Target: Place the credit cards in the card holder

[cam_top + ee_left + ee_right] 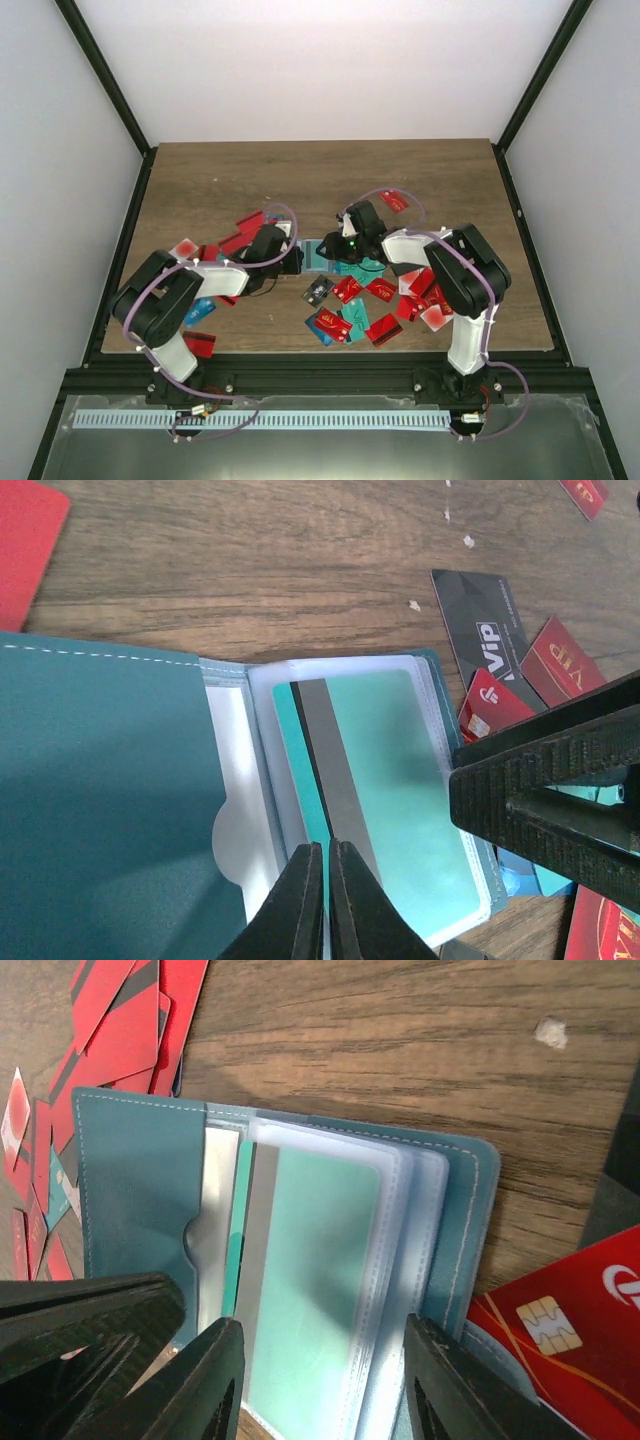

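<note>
The teal card holder (322,255) lies open on the wooden table between my two grippers. Its cover (100,780) is folded left, and a teal card with a grey stripe (400,780) sits in a clear sleeve. My left gripper (327,845) is shut, its tips at that card's near edge by the stripe. My right gripper (322,1325) is open, its jaws standing either side of the clear sleeves and the teal card (320,1260). Loose credit cards (365,300), mostly red and some teal, lie scattered in front of the holder.
A black VIP card (485,630) and red cards (565,660) lie in front of the holder. More red cards (240,235) are piled beyond the left arm and one (395,200) at the back. My right gripper's finger (560,780) crosses the left wrist view.
</note>
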You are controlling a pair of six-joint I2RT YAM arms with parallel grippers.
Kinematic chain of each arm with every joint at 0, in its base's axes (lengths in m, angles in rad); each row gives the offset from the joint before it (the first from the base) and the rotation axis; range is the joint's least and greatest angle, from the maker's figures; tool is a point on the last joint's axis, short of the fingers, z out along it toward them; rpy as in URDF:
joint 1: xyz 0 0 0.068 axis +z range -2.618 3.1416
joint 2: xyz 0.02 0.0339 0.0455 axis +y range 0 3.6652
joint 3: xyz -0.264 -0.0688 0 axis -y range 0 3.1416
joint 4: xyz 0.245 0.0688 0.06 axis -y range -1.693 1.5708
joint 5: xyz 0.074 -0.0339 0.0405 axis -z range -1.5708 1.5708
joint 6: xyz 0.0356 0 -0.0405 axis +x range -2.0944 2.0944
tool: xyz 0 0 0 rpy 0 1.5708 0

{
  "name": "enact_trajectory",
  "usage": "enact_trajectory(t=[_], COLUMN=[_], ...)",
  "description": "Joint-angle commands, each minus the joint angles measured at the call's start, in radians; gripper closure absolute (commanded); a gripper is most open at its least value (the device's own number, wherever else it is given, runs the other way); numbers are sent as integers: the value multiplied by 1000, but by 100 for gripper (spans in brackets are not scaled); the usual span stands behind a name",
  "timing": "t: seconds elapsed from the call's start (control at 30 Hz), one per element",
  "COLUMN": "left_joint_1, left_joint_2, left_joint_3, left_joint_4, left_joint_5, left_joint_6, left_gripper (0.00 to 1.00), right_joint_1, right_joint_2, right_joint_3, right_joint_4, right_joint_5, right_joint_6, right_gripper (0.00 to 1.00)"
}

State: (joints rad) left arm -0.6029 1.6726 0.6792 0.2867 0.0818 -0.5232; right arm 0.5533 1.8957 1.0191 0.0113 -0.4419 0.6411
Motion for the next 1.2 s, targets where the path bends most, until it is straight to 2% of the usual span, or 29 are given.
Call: enact_trajectory(t=[0.0, 0.53, 1.17], left_joint_1=[-1, -1, -1], left_joint_2=[34, 153, 156], left_joint_3=[35, 89, 70], left_joint_4=[15, -11, -19], left_joint_5=[37, 38, 24], left_joint_6=[3, 11, -5], left_gripper=[95, 96, 96], right_joint_1=[3, 4, 4], right_joint_2=[-19, -35, -9], right_joint_3=[16, 16, 24], right_joint_4=[-77, -31, 1], right_joint_5=[28, -15, -52], right_joint_6=[-26, -18, -14], right_gripper=[53, 54, 65])
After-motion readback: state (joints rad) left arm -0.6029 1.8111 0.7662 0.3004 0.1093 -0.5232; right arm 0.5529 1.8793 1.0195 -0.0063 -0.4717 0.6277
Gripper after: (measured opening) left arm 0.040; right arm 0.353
